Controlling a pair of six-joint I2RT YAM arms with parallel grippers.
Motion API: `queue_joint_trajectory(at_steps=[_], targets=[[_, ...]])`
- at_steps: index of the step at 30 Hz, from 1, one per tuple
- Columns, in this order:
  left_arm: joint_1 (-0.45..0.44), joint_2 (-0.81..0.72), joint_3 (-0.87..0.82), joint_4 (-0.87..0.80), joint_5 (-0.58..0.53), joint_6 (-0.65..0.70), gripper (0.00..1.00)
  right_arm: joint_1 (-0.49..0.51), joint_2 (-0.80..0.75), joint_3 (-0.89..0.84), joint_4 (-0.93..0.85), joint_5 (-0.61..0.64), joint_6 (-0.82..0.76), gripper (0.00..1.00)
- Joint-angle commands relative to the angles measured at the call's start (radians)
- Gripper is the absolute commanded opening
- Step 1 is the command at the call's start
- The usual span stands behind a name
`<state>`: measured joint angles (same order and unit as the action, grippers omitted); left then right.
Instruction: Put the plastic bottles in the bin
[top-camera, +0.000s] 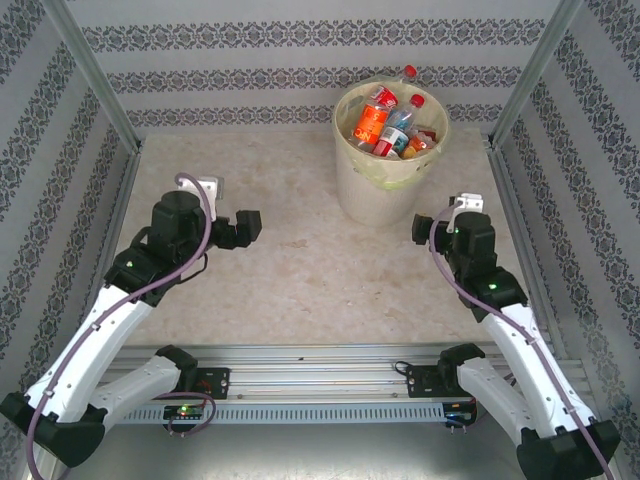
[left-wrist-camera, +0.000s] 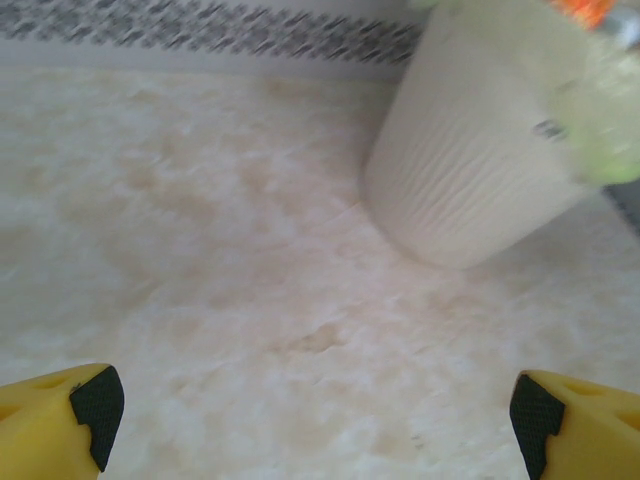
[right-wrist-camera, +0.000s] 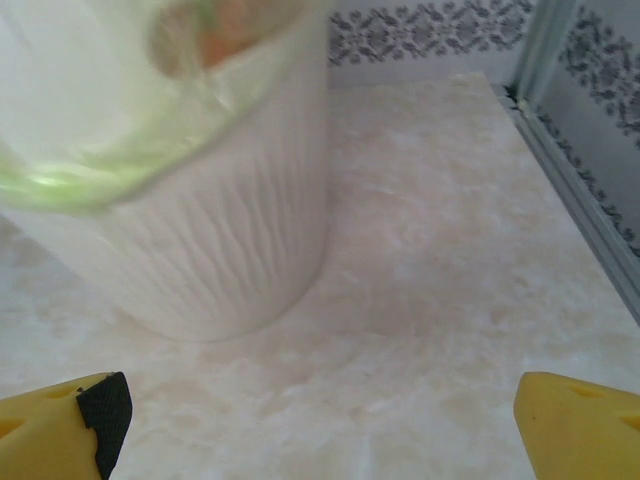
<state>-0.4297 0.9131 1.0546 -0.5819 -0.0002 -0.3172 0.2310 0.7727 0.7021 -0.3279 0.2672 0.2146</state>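
Top external view: the bin (top-camera: 385, 195) is standing at twelve o'clock on the tabletop (top-camera: 290, 280), with plastic bottles (top-camera: 385, 125) piling inside it. The left tool (top-camera: 248, 228) and right tool (top-camera: 428, 228) are both gaping wide, holding nothing. Left wrist view: the bin is sitting at one o'clock. Right wrist view: it is looming at eleven o'clock.

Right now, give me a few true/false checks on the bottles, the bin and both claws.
1. Bottles are inside the bin. True.
2. The left claw grips a bottle. False: it is open and empty.
3. The bin lies on its side. False: it stands upright.
4. The right claw is open, with the bin close in front of it. True.
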Motion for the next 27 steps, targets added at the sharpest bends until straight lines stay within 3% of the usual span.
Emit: queue_joint_trajectory(at_steps=[1,10,18,27], targets=[[0.020,-0.028,-0.070,-0.038,-0.169,0.030,1.00,-0.011,-0.014,-0.101,0.166,0.115,-0.021,0.98],[0.098,-0.094,-0.301,0.059,-0.307,0.077,1.00,-0.022,0.072,-0.429,0.670,0.200,-0.082,0.98],[0.265,-0.204,-0.493,0.256,-0.242,0.117,1.00,-0.073,0.202,-0.502,0.925,0.159,-0.114,0.98],[0.363,-0.184,-0.634,0.447,-0.198,0.115,1.00,-0.061,0.410,-0.459,1.070,0.128,-0.164,0.98]])
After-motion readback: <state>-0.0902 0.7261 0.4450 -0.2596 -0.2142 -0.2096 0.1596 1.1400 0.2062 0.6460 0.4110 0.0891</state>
